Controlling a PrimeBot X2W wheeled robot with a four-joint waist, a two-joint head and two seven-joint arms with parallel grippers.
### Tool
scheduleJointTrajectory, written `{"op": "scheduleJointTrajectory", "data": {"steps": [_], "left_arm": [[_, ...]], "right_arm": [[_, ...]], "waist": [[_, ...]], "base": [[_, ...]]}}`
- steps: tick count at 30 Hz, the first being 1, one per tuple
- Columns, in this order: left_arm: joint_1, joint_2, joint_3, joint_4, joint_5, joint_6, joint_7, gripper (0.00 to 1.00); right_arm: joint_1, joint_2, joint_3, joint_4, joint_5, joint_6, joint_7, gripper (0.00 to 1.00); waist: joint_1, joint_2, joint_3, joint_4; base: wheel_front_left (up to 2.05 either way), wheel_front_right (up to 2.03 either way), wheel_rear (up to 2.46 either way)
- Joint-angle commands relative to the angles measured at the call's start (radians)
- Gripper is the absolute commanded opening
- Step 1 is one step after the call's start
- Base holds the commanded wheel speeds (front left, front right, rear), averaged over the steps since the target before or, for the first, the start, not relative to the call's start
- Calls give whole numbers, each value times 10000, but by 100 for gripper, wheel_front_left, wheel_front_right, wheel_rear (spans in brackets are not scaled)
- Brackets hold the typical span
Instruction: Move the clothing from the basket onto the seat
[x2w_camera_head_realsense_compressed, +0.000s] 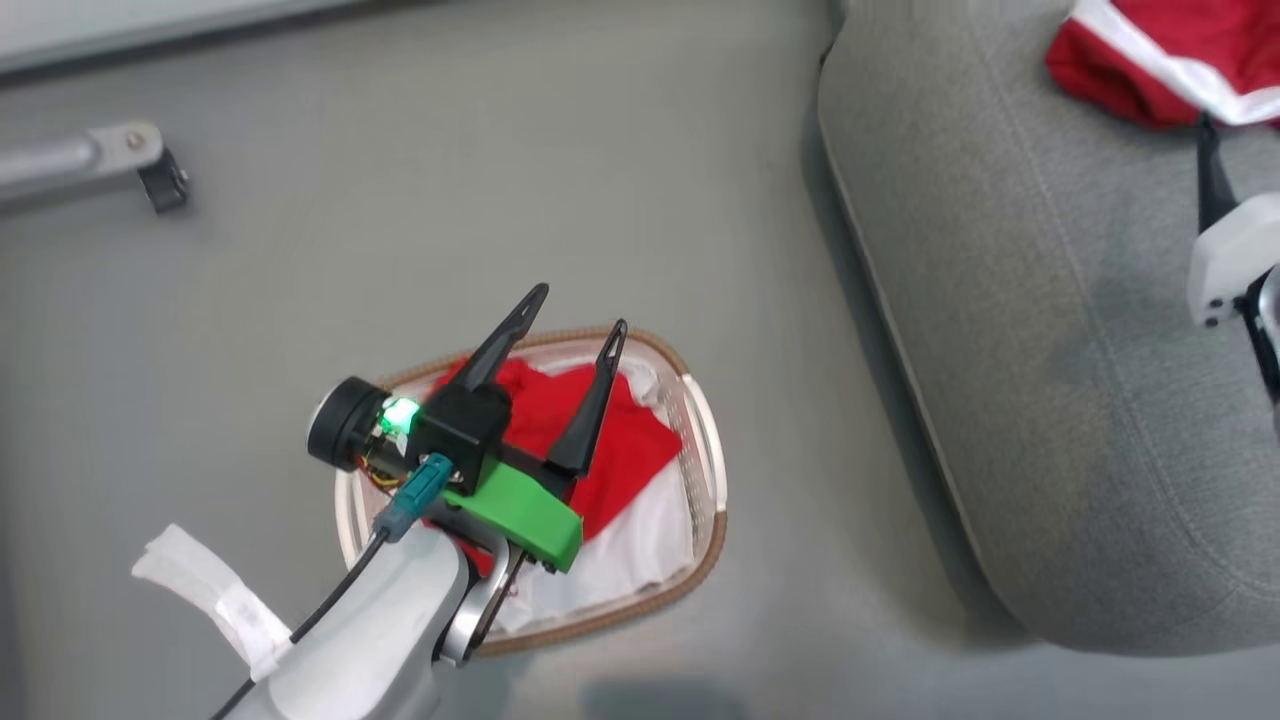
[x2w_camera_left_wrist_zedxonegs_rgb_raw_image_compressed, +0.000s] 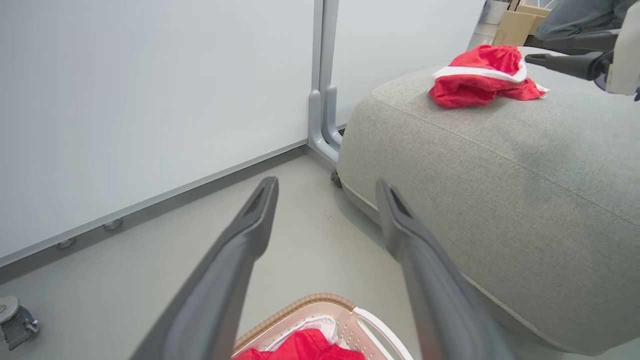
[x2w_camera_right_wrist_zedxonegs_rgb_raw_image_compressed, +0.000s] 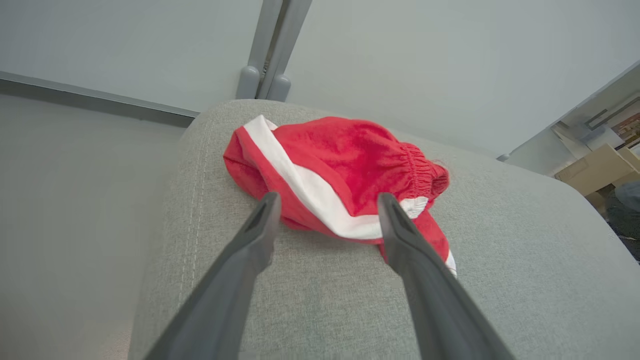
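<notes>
Bright even light, soft shadows, wrist-view edges seemingly bowed.

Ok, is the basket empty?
No, one red garment lies in the basket, below the open left gripper.

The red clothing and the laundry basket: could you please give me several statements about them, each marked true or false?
1. A bright red soft garment with a white stripe lies on the large grey fabric seat. True.
2. The oval white plastic basket with a brown woven rim is empty. False: a second red garment lies in it.
3. The right gripper is shut on clothing. False: it is open.
4. The left gripper is open above the basket. True.
5. The basket stands on the seat. False: it stands on the grey floor.
</notes>
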Motion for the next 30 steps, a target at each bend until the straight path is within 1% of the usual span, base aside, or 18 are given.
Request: {"op": "scheduleJointTrajectory", "data": {"steps": [1,3,7,12,14,17,20,23,27,30], "left_arm": [[319,-21,164,-6,-35,-25,-47,100],[875,-75,650,-9,-31,-7,-43,100],[1688,-112,1391,-32,121,70,-44,100],[2851,-227,2450,-94,128,153,-35,100],[3340,-282,2922,-131,146,192,-37,100],[3978,-483,3615,-209,208,216,-36,100],[4489,-699,4154,-252,295,140,-36,100],[4915,-897,4596,-270,511,27,-37,100],[5391,-1117,5102,-338,755,-203,-37,100],[5623,-1261,5377,-358,865,-354,-37,100]], "right_arm": [[366,52,114,-111,82,-14,-19,100],[788,235,229,-409,268,-14,-20,100],[1491,670,261,-1058,689,-14,-21,100],[2633,1330,55,-2246,1064,-14,-22,100],[3196,1602,-7,-2820,998,-14,-22,100],[4172,2201,-95,-3644,1193,-14,-21,100],[5042,2581,-308,-4311,1387,-14,-21,100],[5894,2970,-265,-5015,1399,-14,-21,100],[6848,3215,-403,-5964,1485,-14,-21,100],[7518,3283,-339,-6536,1657,-14,-21,100]], "waist": [[0,0,-1398,285],[0,0,-2045,552],[0,0,-2730,930],[0,0,-3361,1350],[0,0,-3547,1511],[0,0,-3734,1780],[0,0,-3863,2006],[0,0,-3913,2198],[0,0,-3962,2360],[0,0,-3996,2452]], "base": [[0,0,0],[0,0,0],[0,0,0],[0,0,0],[0,0,0],[0,0,0],[0,0,0],[0,0,0],[0,0,0],[0,0,0]]}}
